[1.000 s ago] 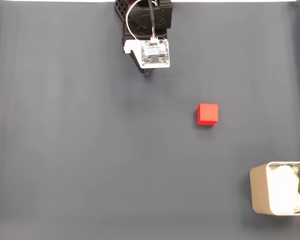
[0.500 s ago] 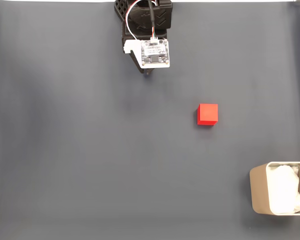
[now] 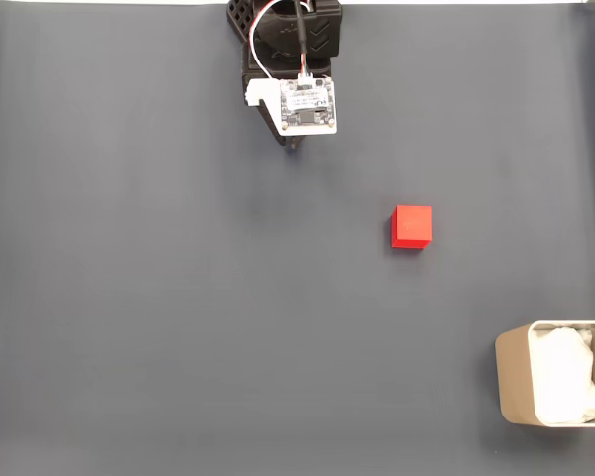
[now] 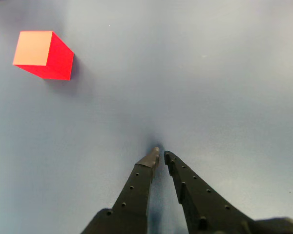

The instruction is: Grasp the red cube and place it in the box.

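In the fixed view, the arm (image 3: 296,59) sits at top centre on the grey mat (image 3: 129,297). The cube (image 3: 413,226) lies right of it, well apart, alone on the mat. The box (image 3: 511,387) stands at the lower right corner, white lining (image 3: 565,377) inside. In the wrist view, the gripper (image 4: 162,156) has its fingertips nearly together, holding nothing, with the cube (image 4: 43,54) at upper left.

Fixed view: red cube (image 3: 413,226) mid-right; box (image 3: 511,387) bottom-right corner, well apart.
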`<control>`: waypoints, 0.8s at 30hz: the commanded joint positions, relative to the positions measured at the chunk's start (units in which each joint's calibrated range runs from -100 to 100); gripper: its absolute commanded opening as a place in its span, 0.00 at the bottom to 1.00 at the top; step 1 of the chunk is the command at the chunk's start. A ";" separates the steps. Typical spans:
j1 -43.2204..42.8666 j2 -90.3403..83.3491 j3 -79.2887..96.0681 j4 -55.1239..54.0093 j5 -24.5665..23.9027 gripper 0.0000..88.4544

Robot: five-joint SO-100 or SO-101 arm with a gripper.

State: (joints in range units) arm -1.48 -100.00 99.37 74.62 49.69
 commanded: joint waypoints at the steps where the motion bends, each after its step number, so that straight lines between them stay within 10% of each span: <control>1: -0.15 0.09 0.45 1.28 -0.39 0.01; 24: -0.50 0.09 0.45 1.28 -0.63 0.01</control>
State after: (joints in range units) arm -1.48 -100.00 99.37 74.62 49.60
